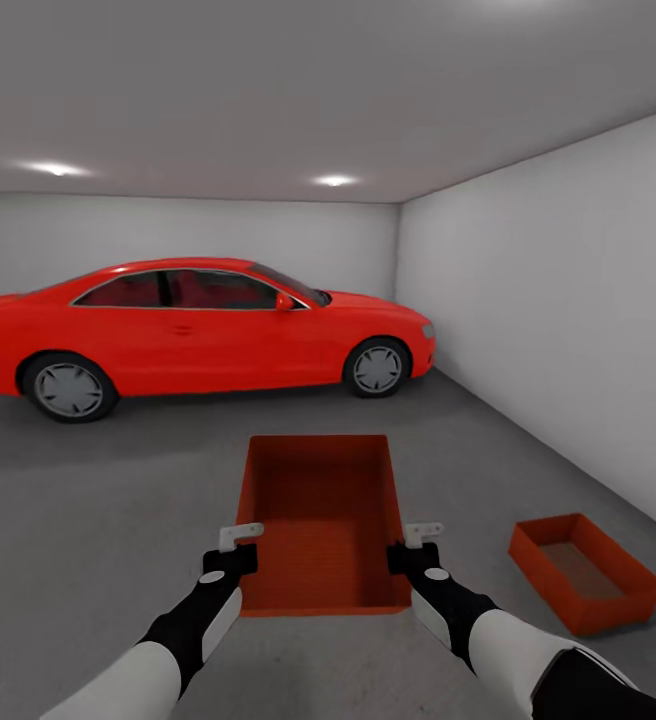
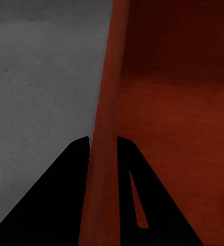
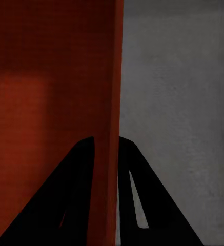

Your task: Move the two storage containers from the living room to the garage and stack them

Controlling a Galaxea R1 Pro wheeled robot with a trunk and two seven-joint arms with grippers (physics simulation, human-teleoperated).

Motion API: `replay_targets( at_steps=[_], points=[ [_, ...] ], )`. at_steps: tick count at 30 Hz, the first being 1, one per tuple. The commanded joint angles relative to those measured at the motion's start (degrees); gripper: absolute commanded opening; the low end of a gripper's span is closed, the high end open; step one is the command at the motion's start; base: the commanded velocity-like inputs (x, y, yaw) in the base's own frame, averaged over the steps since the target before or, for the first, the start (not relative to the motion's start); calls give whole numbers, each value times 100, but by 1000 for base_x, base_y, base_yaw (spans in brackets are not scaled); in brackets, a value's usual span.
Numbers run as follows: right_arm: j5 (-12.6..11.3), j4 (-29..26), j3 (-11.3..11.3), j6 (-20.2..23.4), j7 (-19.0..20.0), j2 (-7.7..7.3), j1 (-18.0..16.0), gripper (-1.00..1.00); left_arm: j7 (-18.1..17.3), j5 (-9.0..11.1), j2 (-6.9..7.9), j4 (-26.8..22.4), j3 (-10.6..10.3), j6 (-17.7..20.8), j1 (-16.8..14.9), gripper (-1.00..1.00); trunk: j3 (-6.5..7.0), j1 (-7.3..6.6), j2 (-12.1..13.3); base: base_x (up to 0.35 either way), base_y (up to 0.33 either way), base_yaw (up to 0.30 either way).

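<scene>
Both arms are carrying one orange bin (image 1: 324, 520) above the grey garage floor (image 1: 98, 510). Left gripper (image 1: 240, 545) is pinching its left wall, right gripper (image 1: 415, 545) is pinching the right wall. Second bin (image 1: 585, 572) is sitting on the floor off to the right, near the white wall (image 1: 558, 320). Red car (image 1: 193, 335) is parked ahead.

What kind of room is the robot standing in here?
Most likely a garage: a red car is parked on a grey concrete floor, with bare white walls around it. Two orange-red storage containers are here too, one held, one on the floor.
</scene>
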Motion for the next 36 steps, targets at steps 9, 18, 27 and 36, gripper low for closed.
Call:
replay_targets(
  at_steps=[9, 18, 27, 36],
  points=[
    [-139, 33, -135, -43, -42, 30, -3, -100, 70, -80, -7, -20, 36, -36, -1, -100, -1, 5, -4, 320, 0, -288],
    [-139, 33, -135, -44, -42, 30, -3, -100, 70, -81, -8, -17, 34, -36, -1, -100, -1, 5, -4, 320, 0, -288],
    [-139, 28, -135, -44, -42, 30, -3, -100, 70, -81, -3, -23, 33, -36, -1, -100, -1, 5, -4, 320, 0, -288],
    [-139, 24, -135, -44, -42, 30, -3, -100, 70, -81, -3, -23, 33, -36, -1, -100, -1, 5, -4, 320, 0, -288]
  ],
)
